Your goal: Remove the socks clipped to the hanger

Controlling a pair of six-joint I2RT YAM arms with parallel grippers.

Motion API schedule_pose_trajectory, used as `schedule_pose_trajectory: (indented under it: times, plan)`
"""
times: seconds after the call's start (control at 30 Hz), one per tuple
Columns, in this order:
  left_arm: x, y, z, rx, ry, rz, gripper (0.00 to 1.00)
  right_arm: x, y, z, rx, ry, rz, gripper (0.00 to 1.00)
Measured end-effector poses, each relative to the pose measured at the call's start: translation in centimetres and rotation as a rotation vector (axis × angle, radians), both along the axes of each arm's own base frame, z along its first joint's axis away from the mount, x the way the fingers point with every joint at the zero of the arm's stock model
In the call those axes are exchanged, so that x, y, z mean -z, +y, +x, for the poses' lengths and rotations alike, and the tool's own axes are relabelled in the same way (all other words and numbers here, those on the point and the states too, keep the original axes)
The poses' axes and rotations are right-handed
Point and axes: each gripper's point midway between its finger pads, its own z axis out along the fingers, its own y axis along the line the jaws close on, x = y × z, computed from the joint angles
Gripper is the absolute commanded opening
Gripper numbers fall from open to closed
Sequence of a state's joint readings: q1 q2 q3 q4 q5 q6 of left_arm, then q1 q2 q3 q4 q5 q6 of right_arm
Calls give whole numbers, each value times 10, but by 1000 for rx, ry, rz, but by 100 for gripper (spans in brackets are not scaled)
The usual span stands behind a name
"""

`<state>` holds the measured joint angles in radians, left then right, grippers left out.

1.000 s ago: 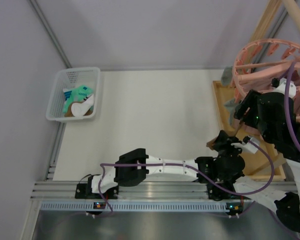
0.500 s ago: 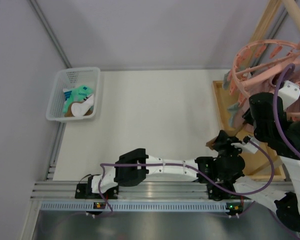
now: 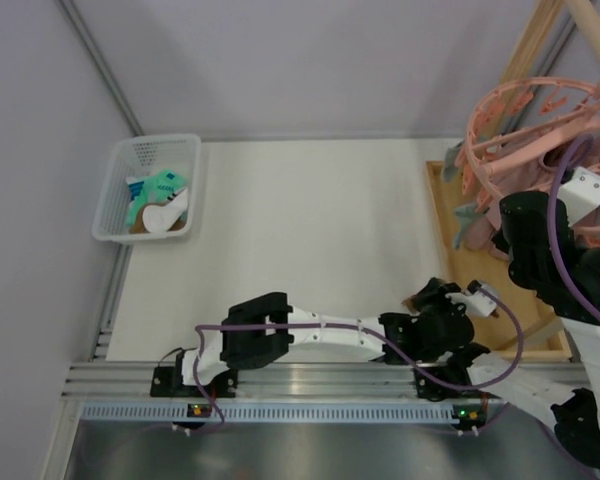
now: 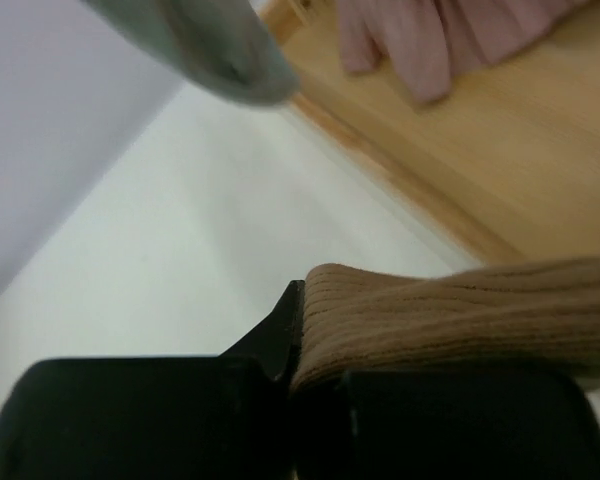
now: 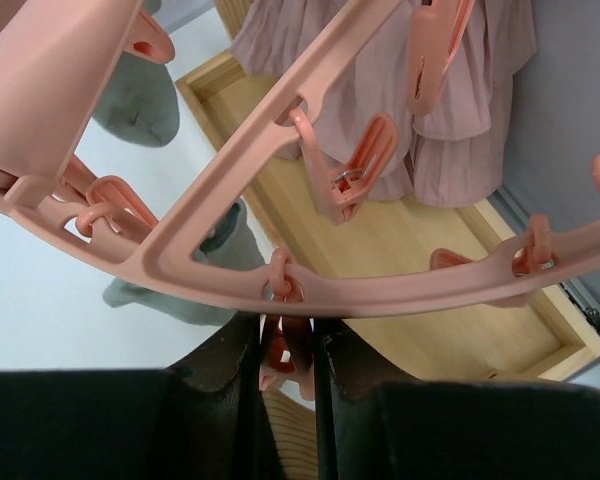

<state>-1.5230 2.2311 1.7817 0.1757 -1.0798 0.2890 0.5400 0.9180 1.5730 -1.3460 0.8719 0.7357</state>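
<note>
Pale grey walls close in a white tabletop. A wooden tray lies along its right side, below and ahead of both my jaws.

My left jaws are clenched on a brown sock. Its ribbed cloth is pinched between the pads and runs off to the right of them, low over the tabletop at the near edge of the wooden tray. Above and ahead of these jaws a grey sock hangs, blurred.

My right jaws are raised under the hanger, whose pink ring and spoke cross just above them. They are drawn in tight on one clip that dangles from the ring, with a pad against each side of it as far as I can see. Beyond these jaws and to their left, two grey socks hang from other clips. Ahead and to the right hangs mauve ribbed cloth, over the wooden tray. I cannot tell what this clip holds, since my own fingers hide its lower end.

Far to the left of both jaws, well apart from them, a white basket sits by the wall with a few socks in it: mint-green, white and brown.
</note>
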Motion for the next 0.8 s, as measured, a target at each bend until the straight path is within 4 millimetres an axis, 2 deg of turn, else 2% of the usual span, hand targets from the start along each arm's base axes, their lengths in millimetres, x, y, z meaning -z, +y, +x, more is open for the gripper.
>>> schedule_pose_trajectory:
  times: [0.07,0.13,0.2,0.3,0.4,0.5,0.6,0.7,0.8]
  plan:
    - [26,9,1,75,110,5,0,0,-1,-2,-1,-4,3,0]
    - [42,35,19,89,219,-6,0,-1,-2,-3,-3,-9,5,0]
    - [45,79,60,20,309,-43,0,-2,-3,-5,-7,-15,9,0]
    - [28,147,129,-127,387,-144,0,-1,-3,-8,-14,-21,14,0]
    - [-5,226,194,-281,417,-280,0,1,-4,-10,-23,-27,16,0]
    - [-30,307,235,-431,405,-347,0,2,-3,-9,-30,-28,15,0]
    - [-46,395,267,-637,361,-369,0,2,0,-8,-41,-31,18,0]
    - [-51,484,281,-872,308,-366,0,1,3,-6,-57,-37,26,0]
    - [-49,557,279,-1066,279,-389,0,0,5,-6,-71,-41,31,0]
